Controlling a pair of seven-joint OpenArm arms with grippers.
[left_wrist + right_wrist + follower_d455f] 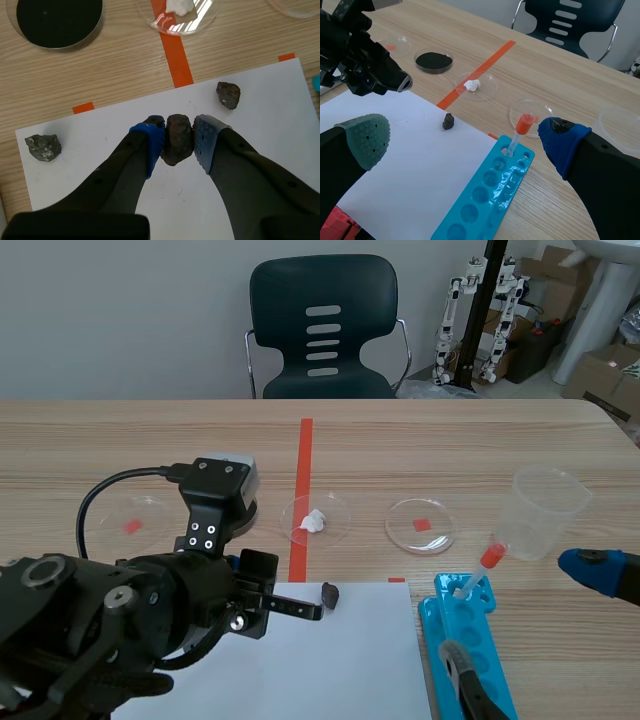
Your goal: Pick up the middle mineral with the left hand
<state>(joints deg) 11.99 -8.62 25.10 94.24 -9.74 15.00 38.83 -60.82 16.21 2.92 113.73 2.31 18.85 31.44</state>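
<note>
Dark lumpy mineral (177,134), clamped in left tool (178,144)

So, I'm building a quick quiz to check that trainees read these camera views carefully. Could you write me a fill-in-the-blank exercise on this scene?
1. The left gripper is shut on a dark mineral held above the ___ paper.
2. The right gripper is ___.
3. The capped tube stands in the ___ rack.

Missing words: white; open; blue.
</note>
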